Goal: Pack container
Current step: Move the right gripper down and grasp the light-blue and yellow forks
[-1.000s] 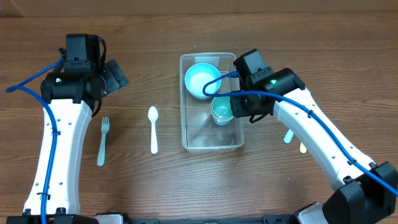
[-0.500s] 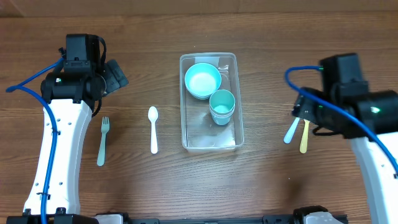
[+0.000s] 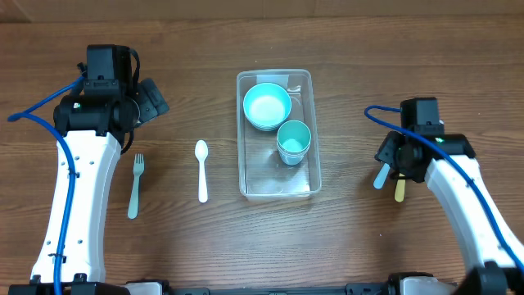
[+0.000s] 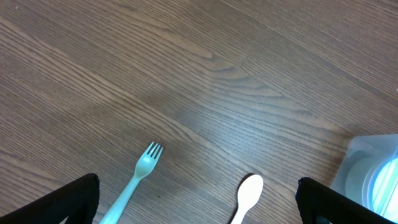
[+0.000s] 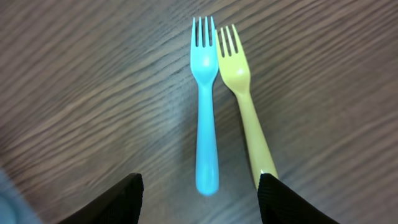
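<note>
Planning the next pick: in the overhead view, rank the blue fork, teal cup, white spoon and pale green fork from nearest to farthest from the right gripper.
1. blue fork, right beside the right gripper, on the right side.
2. teal cup, inside the container, centre.
3. white spoon, left of the container.
4. pale green fork, far left.

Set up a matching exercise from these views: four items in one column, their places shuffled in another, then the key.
Items
1. teal bowl
2. white spoon
3. blue fork
4. green fork

Places
A. lying left of the white spoon
B. side by side with the yellow fork
C. inside the container, by the cup
D. lying between the green fork and the container

Pairs: 1-C, 2-D, 3-B, 4-A.
</note>
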